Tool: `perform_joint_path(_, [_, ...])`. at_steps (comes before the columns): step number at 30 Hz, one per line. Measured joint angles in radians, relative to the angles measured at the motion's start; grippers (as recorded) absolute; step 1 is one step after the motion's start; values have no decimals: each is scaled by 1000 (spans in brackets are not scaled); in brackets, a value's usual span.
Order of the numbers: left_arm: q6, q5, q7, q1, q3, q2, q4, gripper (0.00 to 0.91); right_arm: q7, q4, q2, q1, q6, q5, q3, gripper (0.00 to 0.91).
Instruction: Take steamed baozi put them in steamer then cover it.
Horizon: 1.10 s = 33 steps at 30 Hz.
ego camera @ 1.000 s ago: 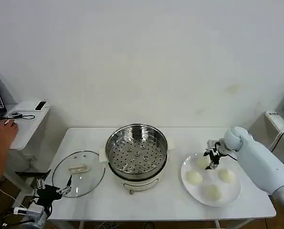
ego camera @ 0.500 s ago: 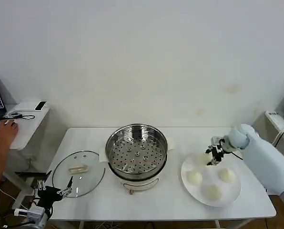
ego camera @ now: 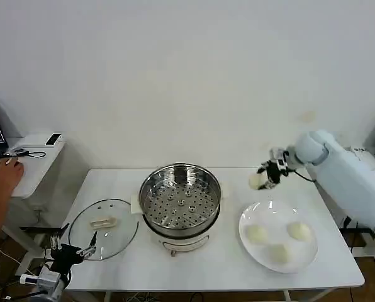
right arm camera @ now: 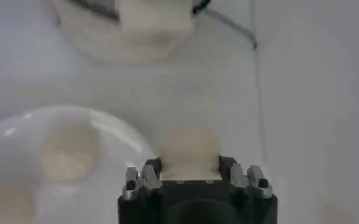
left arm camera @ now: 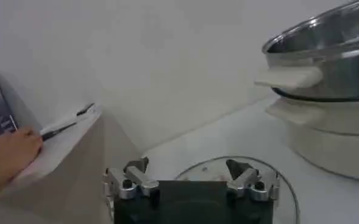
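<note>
Right gripper point(ego camera: 267, 176) has lifted one baozi point(ego camera: 257, 181) off the plate point(ego camera: 304, 255), pinching it; steamer point(ego camera: 180, 201) beside, lower; first transfer underway; left gripper point(ego camera: 71, 253) parked, spread.

Shiny polished metal on the steamer point(ego camera: 180, 200), its perforated tray equally bright; smooth cream plastic at its base. Clear glossy glass in the cover point(ego camera: 104, 228), rimmed in metal. Matt, smooth dough on each baozi point(ego camera: 257, 234). Glossy white glaze on the plate point(ego camera: 308, 253). Smooth matt white tabletop point(ego camera: 219, 267).
</note>
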Motion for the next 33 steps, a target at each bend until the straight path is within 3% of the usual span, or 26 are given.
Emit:
perform_joint_path(15, [-2,-3,-1,9,-17,6,1,907,-26,-104,206,205,12,63,-146,625])
perform_joint_path(19, [-2,-1,-2,7,-13,4,6,907,-31,-136,258,221,49,73,-157,625])
perform_joint_path(27, [-2,9,-2,19,-13,-7,5,907,-53,-220,360,237,324,63,-164,635])
perform_joint_path(33, [-1,19,-3,33,-18,-14,0,907,-50,-202,413,229,513,-34,-168,635])
